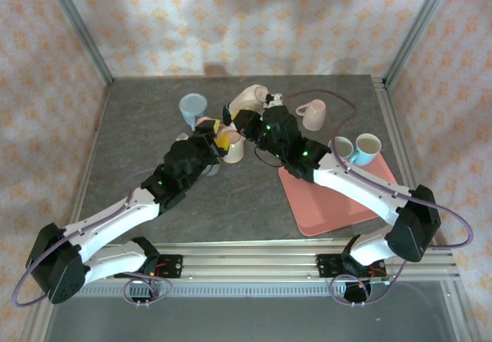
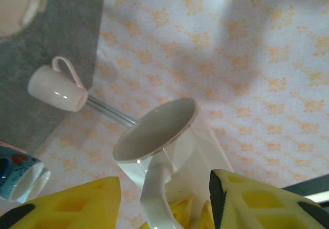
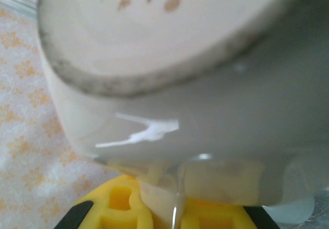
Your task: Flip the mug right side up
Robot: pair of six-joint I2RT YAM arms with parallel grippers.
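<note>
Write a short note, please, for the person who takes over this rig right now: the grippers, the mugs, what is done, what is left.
Left gripper: open, with a finger on either side of the white mug's handle and not pinching it.
Right gripper: shut on the same mug, whose base faces the wrist camera.
Place: the same mug is at both gripper tips, over the middle of the grey table.
Done: no upright mug can be confirmed at either gripper.
Left: probably set the white mug down mouth up, release it, then check how it stands.
</note>
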